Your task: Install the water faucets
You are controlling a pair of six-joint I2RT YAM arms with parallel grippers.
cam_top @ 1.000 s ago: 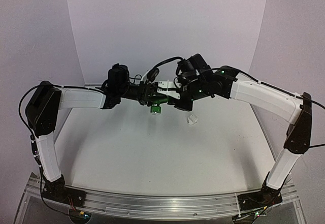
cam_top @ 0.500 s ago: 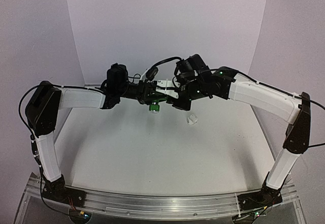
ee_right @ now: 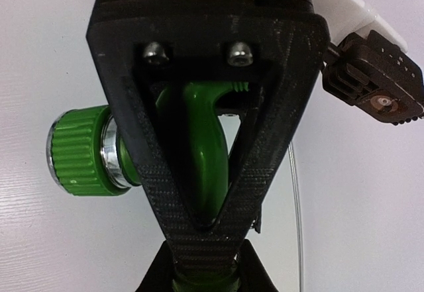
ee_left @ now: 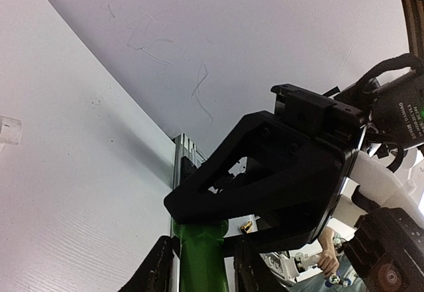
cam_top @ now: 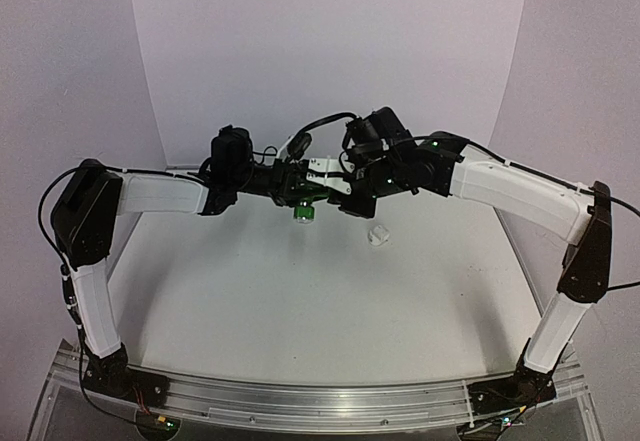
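Tap [cam_top: 304, 208], green, with its ribbed knob sticking out clear of the jaws, hangs in mid-air above the far part of the table [cam_top: 300, 311], caught between both arms. Right gripper [ee_right: 202, 234] is clamped on the tap's curved body, jaws nearly together around it. Left gripper [ee_left: 201, 270] sits on the opposite side, jaws narrow with the straight stem between them. One finger [ee_left: 156, 273] looks to be against the plastic, but I cannot tell whether it really pinches. White fitting [cam_top: 377, 234] lies loose on the table, below and to the right of the tap in the overhead view. It is apart from both grippers and not joined yet.

Risks: two sets of jaws crowd one small part. If the left squeezes off-axis against the right's clamp, the tap may twist or pop out and drop. If the right lets go before the left's hold is firm, same outcome. The round stem is likely slippery. A dropped tap could knock the fitting away.
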